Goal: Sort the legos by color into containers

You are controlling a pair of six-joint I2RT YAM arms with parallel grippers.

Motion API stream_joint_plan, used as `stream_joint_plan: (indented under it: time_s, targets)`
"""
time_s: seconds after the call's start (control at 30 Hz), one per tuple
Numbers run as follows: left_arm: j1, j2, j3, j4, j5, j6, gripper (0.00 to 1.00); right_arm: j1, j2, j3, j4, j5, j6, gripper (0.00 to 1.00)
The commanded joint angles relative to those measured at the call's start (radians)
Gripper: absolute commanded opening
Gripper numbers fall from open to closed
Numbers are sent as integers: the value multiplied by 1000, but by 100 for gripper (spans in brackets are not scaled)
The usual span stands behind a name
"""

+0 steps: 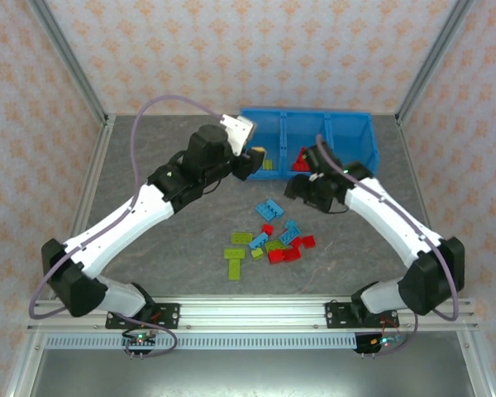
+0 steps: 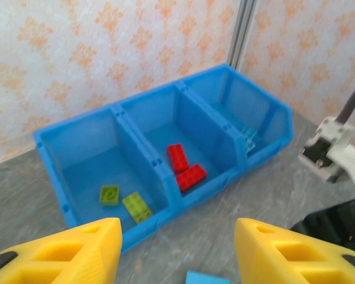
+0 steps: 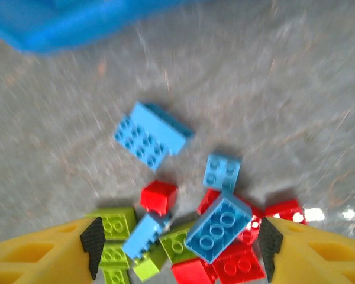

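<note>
1. Red, light blue and yellow-green legos [image 1: 274, 240] lie heaped on the grey table [image 1: 190, 269], near the blue containers [image 1: 347, 117]. Two green and two red bricks sit in separate compartments.
2. The right gripper [image 3: 177, 251] hangs over the heap, jaws apart, empty.
3. The left gripper [image 2: 177, 248] faces the containers, jaws apart, empty.

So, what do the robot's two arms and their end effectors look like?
Both the left arm and right arm have white links and black joints. A purple cable loops along the left arm. The left end effector and right end effector have yellow fingers; the right one's carry black pads.
</note>
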Motion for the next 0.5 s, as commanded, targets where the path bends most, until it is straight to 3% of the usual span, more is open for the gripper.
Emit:
stream_joint_plan:
  time_s: [0.0,0.17,0.27,0.47]
  targets:
    - [-2,-55,-99,-2,-42,69,56,93,57,-43,-40,55,179,73]
    - [-2,-77,-159,36,-16,97,70,185,162,-28,-83,70,222,76]
    - [-3,-78,-185,90,11,113,80,192,184,-44,-65,68,235,80]
    - [-3,-90,-221,149,49,159,90,193,229,-69,-67,82,261,84]
